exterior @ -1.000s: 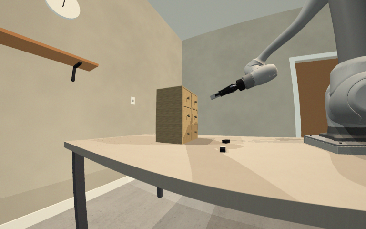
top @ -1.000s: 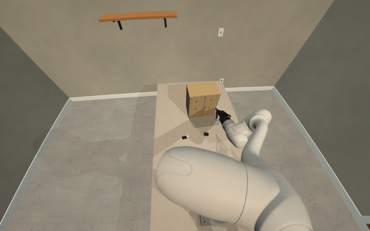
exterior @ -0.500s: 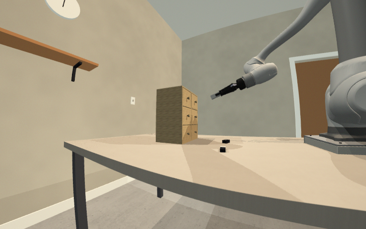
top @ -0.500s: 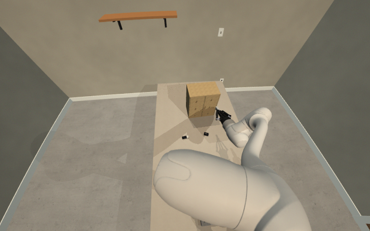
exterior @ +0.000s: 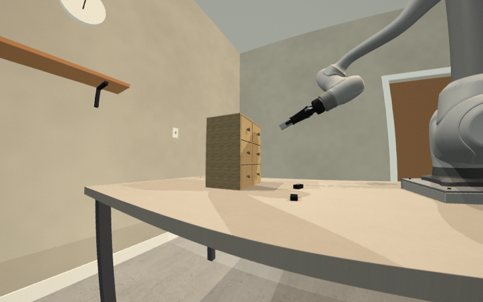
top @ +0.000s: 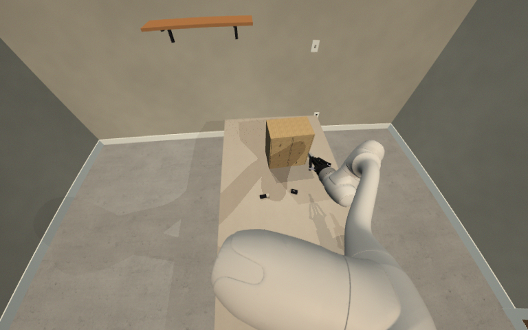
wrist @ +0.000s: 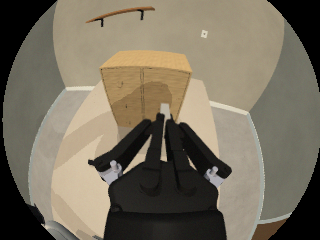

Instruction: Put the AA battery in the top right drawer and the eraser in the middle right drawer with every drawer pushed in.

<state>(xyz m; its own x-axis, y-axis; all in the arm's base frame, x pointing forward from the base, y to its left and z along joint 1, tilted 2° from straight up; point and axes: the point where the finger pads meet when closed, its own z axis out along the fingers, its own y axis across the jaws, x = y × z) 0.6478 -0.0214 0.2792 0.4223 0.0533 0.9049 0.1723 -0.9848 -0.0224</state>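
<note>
The small chest (top: 289, 127) (exterior: 222, 153) (wrist: 150, 59) stands upright. All its drawer fronts look flush, including the right top drawer (exterior: 255, 129) and the right middle drawer (exterior: 255, 148). My gripper (top: 310, 155) (exterior: 283, 124) (wrist: 164, 109) is shut with nothing between the fingers. It hangs in front of the chest's right side, about level with the top row and apart from it, tilted down toward it. A small black block with a white end (top: 263, 196) (exterior: 294, 197), which looks like the eraser, lies on the table. I cannot make out the AA battery.
A second small black object (top: 294, 191) (exterior: 298, 186) lies on the table in front of the chest, right of the black-and-white block. The table (top: 238, 171) (exterior: 184, 202) ends close to the chest's right side. A wall shelf (top: 201, 22) (exterior: 49, 60) hangs behind, high up.
</note>
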